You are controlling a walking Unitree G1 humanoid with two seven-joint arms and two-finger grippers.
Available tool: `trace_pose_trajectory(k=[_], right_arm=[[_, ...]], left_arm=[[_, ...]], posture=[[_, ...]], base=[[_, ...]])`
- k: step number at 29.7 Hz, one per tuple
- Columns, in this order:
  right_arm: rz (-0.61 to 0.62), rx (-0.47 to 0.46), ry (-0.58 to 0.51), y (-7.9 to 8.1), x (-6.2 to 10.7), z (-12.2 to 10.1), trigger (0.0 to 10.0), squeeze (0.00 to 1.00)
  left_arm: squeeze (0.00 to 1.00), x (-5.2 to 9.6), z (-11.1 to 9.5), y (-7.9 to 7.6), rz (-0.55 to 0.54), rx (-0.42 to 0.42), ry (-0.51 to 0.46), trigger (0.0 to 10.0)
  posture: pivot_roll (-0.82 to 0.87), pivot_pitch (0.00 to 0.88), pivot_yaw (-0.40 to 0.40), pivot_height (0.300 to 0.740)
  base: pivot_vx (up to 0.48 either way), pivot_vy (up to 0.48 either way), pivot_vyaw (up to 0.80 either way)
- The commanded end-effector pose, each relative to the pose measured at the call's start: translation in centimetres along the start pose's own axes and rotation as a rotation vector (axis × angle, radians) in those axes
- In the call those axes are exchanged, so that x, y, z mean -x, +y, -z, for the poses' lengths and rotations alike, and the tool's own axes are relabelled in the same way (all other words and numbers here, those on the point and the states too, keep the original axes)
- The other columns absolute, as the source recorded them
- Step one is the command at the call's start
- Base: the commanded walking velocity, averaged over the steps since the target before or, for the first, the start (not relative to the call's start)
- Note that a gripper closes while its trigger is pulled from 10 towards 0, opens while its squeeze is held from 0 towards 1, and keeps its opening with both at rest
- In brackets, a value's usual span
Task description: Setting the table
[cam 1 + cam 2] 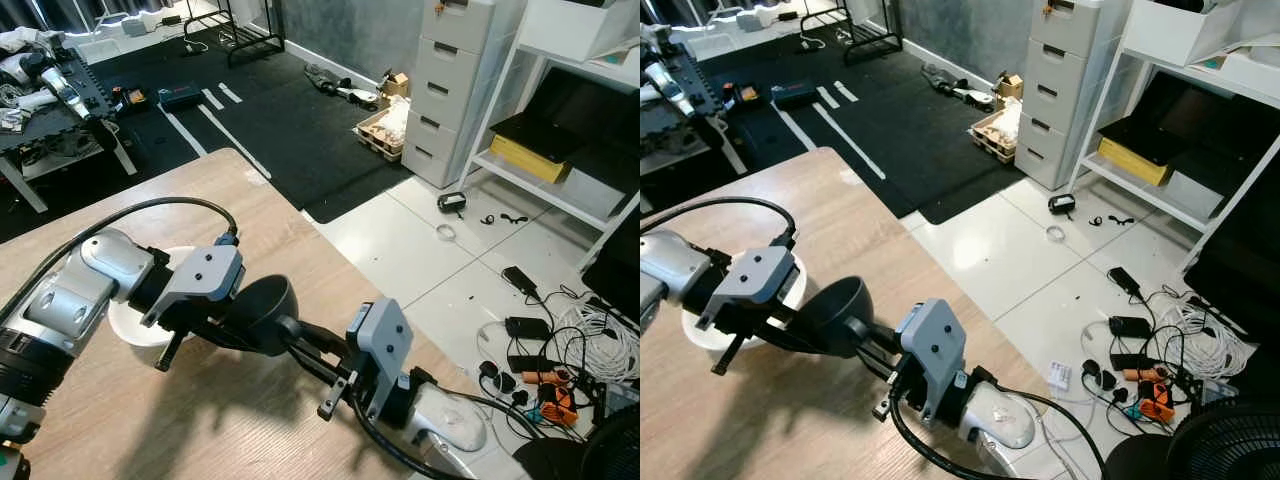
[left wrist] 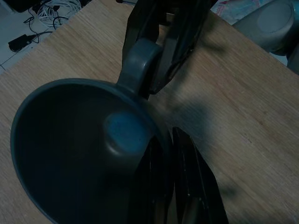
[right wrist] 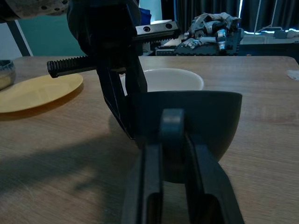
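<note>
Dark bowl [image 1: 262, 312] gripped between left claw [image 1: 225, 325], right claw [image 1: 300, 340].

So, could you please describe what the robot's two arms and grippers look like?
Both arms are silver-grey with rounded metal segments and black joints. The left arm has a black cable looping over it to a blue plug at its boxy grey wrist block. The right arm ends in a similar grey block with screw holes. Each gripper has long black fingers; a toothed black bar shows on the left one.
</note>
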State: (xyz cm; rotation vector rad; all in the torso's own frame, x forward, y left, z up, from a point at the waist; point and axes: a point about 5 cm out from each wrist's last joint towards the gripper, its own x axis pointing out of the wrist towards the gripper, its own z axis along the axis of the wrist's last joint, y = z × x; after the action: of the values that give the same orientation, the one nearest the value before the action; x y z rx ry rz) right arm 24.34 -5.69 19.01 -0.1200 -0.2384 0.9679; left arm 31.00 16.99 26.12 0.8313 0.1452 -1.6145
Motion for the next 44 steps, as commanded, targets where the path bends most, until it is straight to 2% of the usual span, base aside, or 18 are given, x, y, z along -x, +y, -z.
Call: trace_pose_trajectory(k=[1,2,3,7,8,15,17,18,19,20,23,24,25,26,44], right_arm=[[-0.015,-0.037,0.039,0.74,-0.56,0.96,10.0,0.00],[-0.013,-0.034,0.037,0.71,-0.60,0.95,10.0,0.58],[-0.013,-0.031,0.035,0.68,-0.63,0.94,10.0,1.00],[-0.015,-0.023,0.035,0.64,-0.64,0.93,10.0,0.98],[-0.015,-0.019,0.037,0.63,-0.63,0.95,10.0,0.00],[-0.022,-0.018,0.045,0.66,-0.55,1.09,10.0,0.00],[-0.022,-0.017,0.052,0.65,-0.54,1.20,9.6,0.00],[-0.016,-0.013,0.064,0.60,-0.57,1.37,8.0,0.00],[-0.016,-0.013,0.064,0.60,-0.57,1.37,8.0,0.00],[-0.009,-0.010,0.073,0.53,-0.60,1.51,6.3,0.00],[-0.004,-0.009,0.078,0.48,-0.62,1.59,6.3,0.00],[0.002,-0.008,0.080,0.40,-0.64,1.64,3.8,0.00],[0.002,-0.008,0.080,0.40,-0.64,1.64,3.8,0.00],[0.004,-0.010,0.078,0.34,-0.62,1.63,0.0,0.00],[0.012,-0.036,0.042,0.24,-0.52,1.31,0.0,0.00]], left_arm=[[0.00,-1.00,-1.23,-0.05,0.060,-0.070,-0.045,10.0],[0.00,-0.99,-1.22,-0.07,0.060,-0.069,-0.044,10.0],[0.00,-0.99,-1.19,-0.08,0.059,-0.068,-0.043,10.0],[0.00,-0.99,-1.16,-0.10,0.058,-0.067,-0.042,10.0],[0.00,-0.99,-1.15,-0.11,0.058,-0.066,-0.042,10.0],[0.00,-1.10,-1.18,-0.19,0.059,-0.066,-0.045,10.0],[0.00,-1.15,-1.21,-0.20,0.059,-0.066,-0.047,10.0],[0.00,-1.21,-1.23,-0.24,0.061,-0.066,-0.048,10.0],[0.00,-1.21,-1.23,-0.24,0.061,-0.066,-0.048,10.0],[0.00,-1.27,-1.24,-0.29,0.062,-0.066,-0.050,10.0],[0.00,-1.30,-1.24,-0.31,0.063,-0.066,-0.051,10.0],[0.00,-1.32,-1.23,-0.34,0.064,-0.066,-0.051,10.0],[0.00,-1.32,-1.23,-0.34,0.064,-0.066,-0.051,10.0],[0.00,-1.36,-1.24,-0.36,0.065,-0.066,-0.052,10.0],[0.00,-1.78,-0.97,-0.47,0.048,-0.083,-0.045,10.0]], posture=[[0.13,0.195,0.212,0.740],[0.13,0.194,0.211,0.740],[0.13,0.194,0.211,0.740],[0.13,0.194,0.211,0.740],[0.13,0.193,0.211,0.740],[0.13,0.191,0.210,0.740],[0.13,0.191,0.210,0.740],[0.13,0.189,0.207,0.740],[0.13,0.189,0.207,0.740],[0.13,0.187,0.207,0.740],[0.13,0.187,0.207,0.740],[0.12,0.186,0.207,0.740],[0.12,0.186,0.207,0.740],[0.12,0.183,0.206,0.740],[0.12,0.182,0.205,0.740]], base=[[0.000,0.000,0.00],[0.000,0.000,0.00],[0.000,0.000,0.00],[0.000,0.000,0.00],[0.000,0.000,0.00],[0.000,0.000,0.00],[0.000,0.000,0.00],[0.000,0.000,0.00],[0.000,0.000,0.00],[0.000,0.000,0.00],[0.000,0.000,0.00],[0.000,0.000,0.00],[0.000,0.000,0.00],[0.000,0.000,0.00],[0.000,0.000,0.00]])
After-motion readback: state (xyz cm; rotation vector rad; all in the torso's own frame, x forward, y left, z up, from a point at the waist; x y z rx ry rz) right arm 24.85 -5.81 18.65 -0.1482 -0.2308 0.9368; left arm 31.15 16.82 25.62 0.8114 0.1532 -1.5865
